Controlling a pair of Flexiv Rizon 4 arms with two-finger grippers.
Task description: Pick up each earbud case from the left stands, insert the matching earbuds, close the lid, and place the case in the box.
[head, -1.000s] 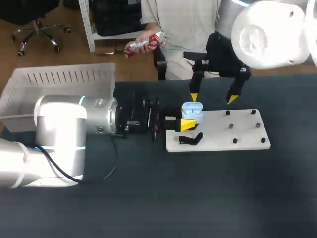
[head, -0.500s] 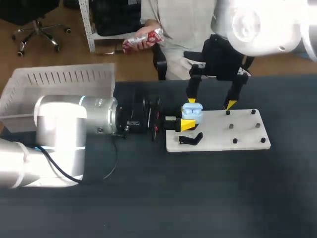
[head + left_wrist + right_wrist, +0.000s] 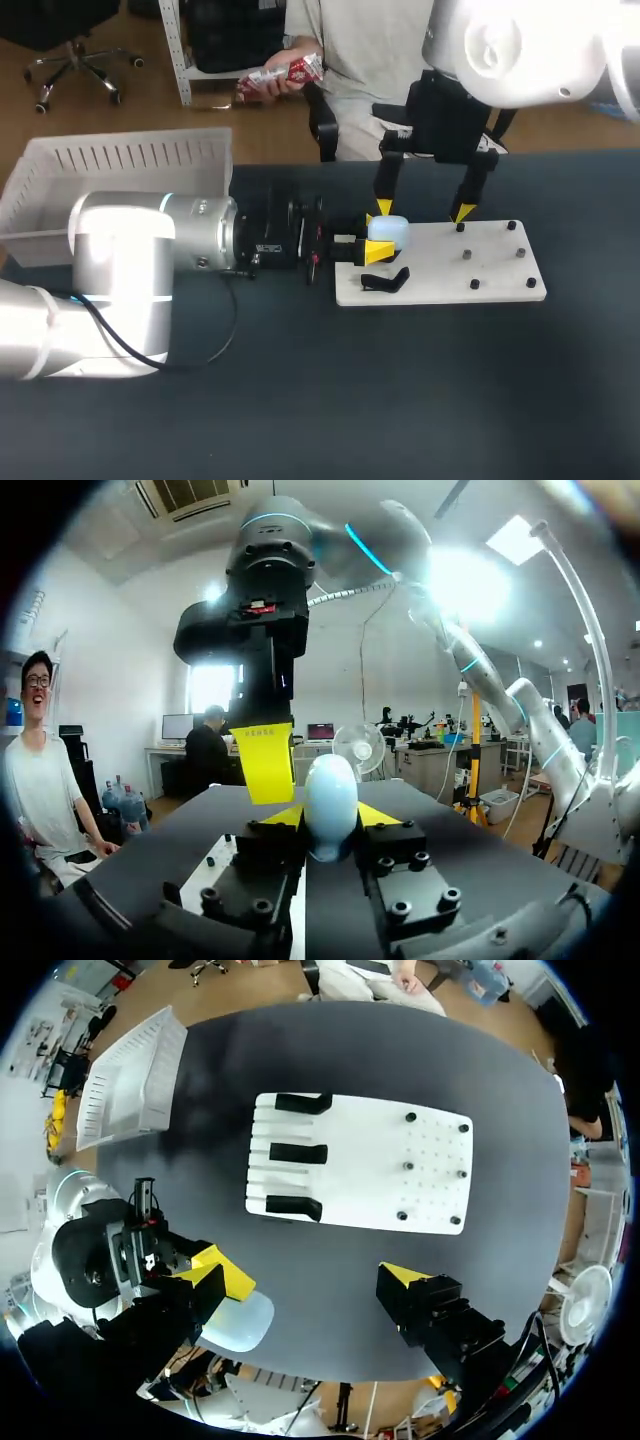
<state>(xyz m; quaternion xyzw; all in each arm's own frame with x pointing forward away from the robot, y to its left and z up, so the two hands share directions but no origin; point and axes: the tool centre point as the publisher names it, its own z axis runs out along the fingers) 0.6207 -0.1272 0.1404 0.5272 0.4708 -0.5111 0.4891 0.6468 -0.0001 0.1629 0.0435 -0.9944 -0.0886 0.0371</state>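
The clear box waits at left for finished cases. At the white stand board's edge the left gripper clamps the earbud case upright. That steadies it while the right gripper, spread wide, holds one tip beside it, likely pressing it shut.

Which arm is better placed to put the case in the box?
Left. The left gripper grips the closed case, and the box sits on that side; the right gripper is open.

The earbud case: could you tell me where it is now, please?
In the head view the earbud case sits mid-table, clamped in the left arm's jaws at the white board's left end.
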